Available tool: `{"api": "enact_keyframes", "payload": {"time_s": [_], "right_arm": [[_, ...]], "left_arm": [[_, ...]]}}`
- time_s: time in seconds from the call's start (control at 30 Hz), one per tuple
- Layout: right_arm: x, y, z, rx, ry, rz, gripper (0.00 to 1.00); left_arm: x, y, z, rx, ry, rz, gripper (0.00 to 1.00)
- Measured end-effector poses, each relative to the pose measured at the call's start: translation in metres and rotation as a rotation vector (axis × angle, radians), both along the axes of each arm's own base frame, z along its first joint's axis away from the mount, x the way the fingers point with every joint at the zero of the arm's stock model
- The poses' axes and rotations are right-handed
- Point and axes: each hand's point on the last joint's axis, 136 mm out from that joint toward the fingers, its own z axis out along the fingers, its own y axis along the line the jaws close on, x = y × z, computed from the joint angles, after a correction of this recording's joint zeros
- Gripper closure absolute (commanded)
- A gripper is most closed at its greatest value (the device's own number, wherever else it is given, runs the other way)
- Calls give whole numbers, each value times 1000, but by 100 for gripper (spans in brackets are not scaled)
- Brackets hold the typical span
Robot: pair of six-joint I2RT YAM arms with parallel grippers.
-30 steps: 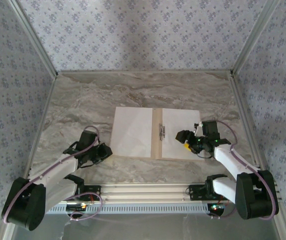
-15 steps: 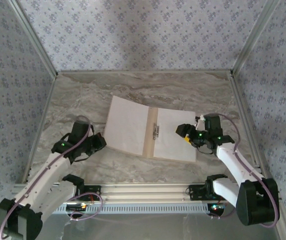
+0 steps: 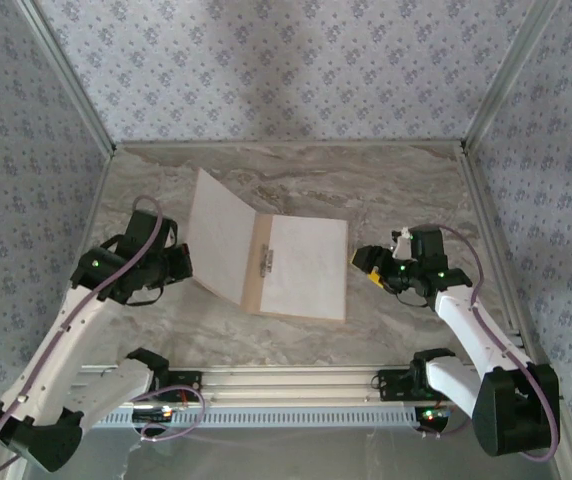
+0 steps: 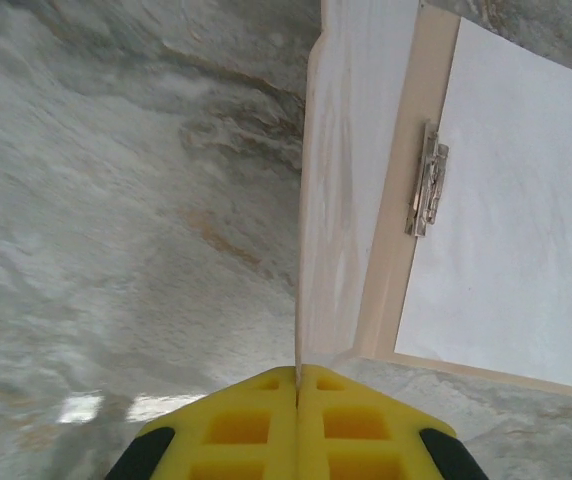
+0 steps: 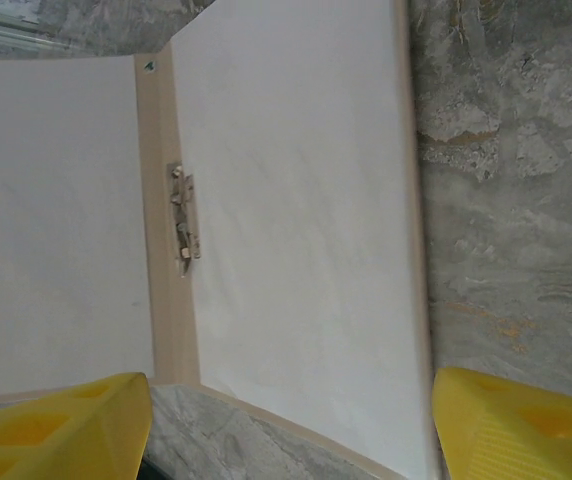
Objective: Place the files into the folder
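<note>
Pinching the outer edge of the folder's (image 4: 391, 270) left leaf, the left gripper (image 4: 297, 385) has its yellow fingers (image 4: 236, 425) pressed together on that edge, seen up close from the left wrist. Whether the left-hand sheet (image 3: 218, 235) is caught in the pinch along with the cardboard cannot be told. From above, the same gripper is a dark shape whose fingertips are hard to make out. The left leaf stands tilted up off the marble-patterned table (image 3: 406, 190), so its underside and the table just behind it are hidden. In the left wrist view its near edge is seen almost edge-on. The grey clip (image 3: 265, 260) sits on the tan crease between the leaves. To its right the other leaf lies flat on the table, with the right-hand sheet (image 3: 306, 265) covering it but for a thin tan border. The right gripper (image 3: 366, 262) hovers just beside that leaf's outer edge, apart from it, with its fingers (image 5: 526, 425) spread wide. The right wrist view cuts them off at its bottom corners and cuts the raised leaf at its left side. Patterned walls (image 3: 286, 70) close in the table, and an aluminium rail (image 3: 286, 380) runs along its near edge.
</note>
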Motion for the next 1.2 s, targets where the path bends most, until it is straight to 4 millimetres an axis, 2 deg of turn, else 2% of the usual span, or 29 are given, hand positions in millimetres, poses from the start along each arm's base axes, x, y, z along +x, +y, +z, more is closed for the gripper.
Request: {"api": "enact_keyframes", "payload": {"time_s": [0.2,0.4,0.7,1.07,1.2], "right_arm": [[-1,0,-1,-1,4,0,24],[-1,0,-1,-1,4,2,24],[0,5,6,6,2,21,24],[-2,9,13,20,54,22,26],[-5,1,15,-19,106,-17,25]], "left_arm": [[-3,8,11,154,-9,-36,99],[-7,-5,25,264,-27,-125,100],[-8,-58,40,339,-84,-262,100],[-10,-137,14,390,-67,-396,100],[-9,-163,0,367,-43,-425,100]]}}
